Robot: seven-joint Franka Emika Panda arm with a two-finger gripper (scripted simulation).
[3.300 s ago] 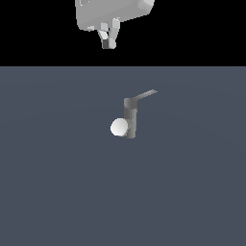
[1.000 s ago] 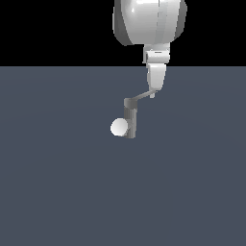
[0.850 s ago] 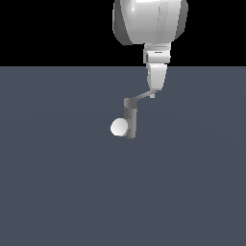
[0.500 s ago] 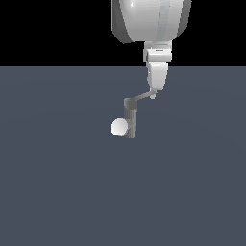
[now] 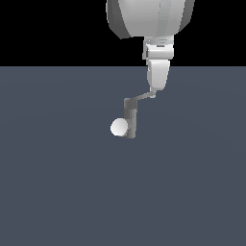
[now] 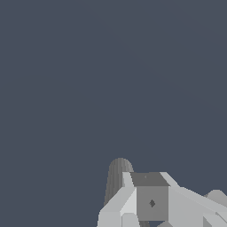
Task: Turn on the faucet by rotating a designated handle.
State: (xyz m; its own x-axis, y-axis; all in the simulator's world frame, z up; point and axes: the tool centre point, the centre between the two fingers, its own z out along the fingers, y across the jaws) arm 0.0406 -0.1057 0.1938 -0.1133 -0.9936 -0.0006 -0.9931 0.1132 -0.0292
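We see our gripper at the far tip of the handle; the faucet stands below it. We cannot tell its opening.

A flat slate-grey floor lies under a black background.

Faucet near mid-floor, arm hung above its lever end.

The faucet is set upright on the floor. The ball end is placed at the post's side toward the exterior view's left. The handle is extended from the post's top toward the exterior view's right, where its tip is met by the gripper.
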